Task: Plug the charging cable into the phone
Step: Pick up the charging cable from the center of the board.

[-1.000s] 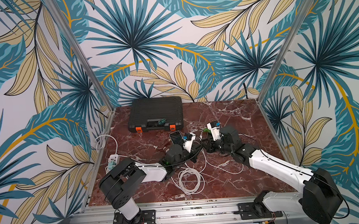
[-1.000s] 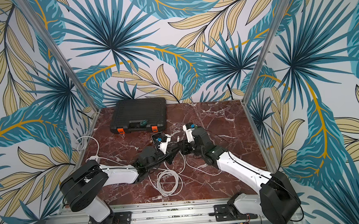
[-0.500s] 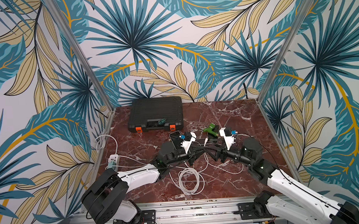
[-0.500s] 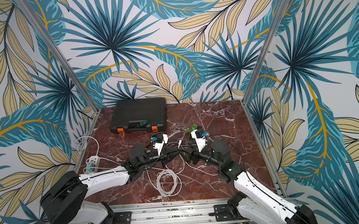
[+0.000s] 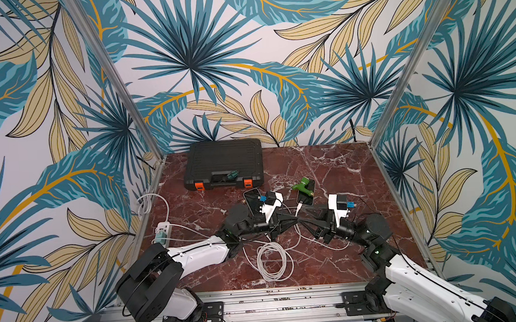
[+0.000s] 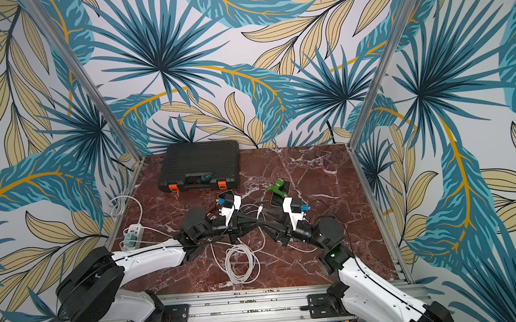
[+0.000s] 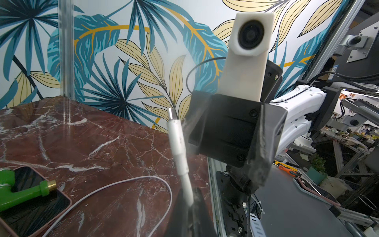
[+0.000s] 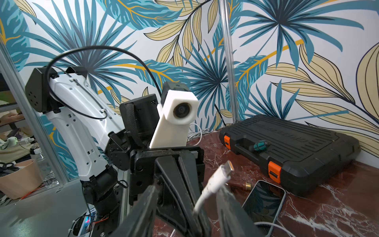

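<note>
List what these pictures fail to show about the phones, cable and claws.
Dark phone: both top views, partly behind the left wrist camera; port too small.
Pink-cased phone: left wrist view, cut by the picture edge, green piece lying on it.
Right claw against cable: right wrist view, blurred up close, contact unclear.

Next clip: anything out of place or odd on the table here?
Yes. A green plastic fitting with a brass tip lies across the screen of the pink-cased phone, an odd thing to rest on a phone. A small green-handled bit also sits loose on the closed black case.
</note>
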Motion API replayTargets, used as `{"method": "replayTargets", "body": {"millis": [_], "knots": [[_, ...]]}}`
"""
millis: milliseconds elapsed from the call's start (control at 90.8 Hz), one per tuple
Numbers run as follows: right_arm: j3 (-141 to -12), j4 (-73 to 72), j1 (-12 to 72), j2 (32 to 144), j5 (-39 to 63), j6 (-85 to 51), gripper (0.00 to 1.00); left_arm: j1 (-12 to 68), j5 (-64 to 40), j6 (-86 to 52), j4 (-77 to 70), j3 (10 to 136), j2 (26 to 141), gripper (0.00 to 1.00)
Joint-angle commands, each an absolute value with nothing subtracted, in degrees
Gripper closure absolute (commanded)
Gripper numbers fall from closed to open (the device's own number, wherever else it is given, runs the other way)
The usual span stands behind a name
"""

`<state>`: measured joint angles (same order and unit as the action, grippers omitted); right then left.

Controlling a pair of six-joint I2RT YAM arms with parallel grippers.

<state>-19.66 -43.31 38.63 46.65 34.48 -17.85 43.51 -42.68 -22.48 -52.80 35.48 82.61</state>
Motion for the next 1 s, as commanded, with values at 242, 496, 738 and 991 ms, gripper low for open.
{"method": "replayTargets", "body": {"millis": [242,496,738,991], "knots": [[-18.92,-49.68,38.55,48.69,35.25,-19.62,0.59,43.28,-43.03,-23.08,-57.68,34.55,83.3,1.0],[-19.1,-51.33,38.54,50.34,33.81,-21.96,0.62,43.32,-43.1,-25.19,-62.03,33.68,84.72,1.0],[-18.94,-51.59,38.57,50.6,32.7,-23.56,0.61,43.31,-42.82,-25.25,-62.22,33.83,84.39,1.0],[-19.19,-50.83,38.53,52.46,31.33,-24.25,0.6,43.3,-42.84,-25.64,-62.64,33.73,84.55,1.0]]}}
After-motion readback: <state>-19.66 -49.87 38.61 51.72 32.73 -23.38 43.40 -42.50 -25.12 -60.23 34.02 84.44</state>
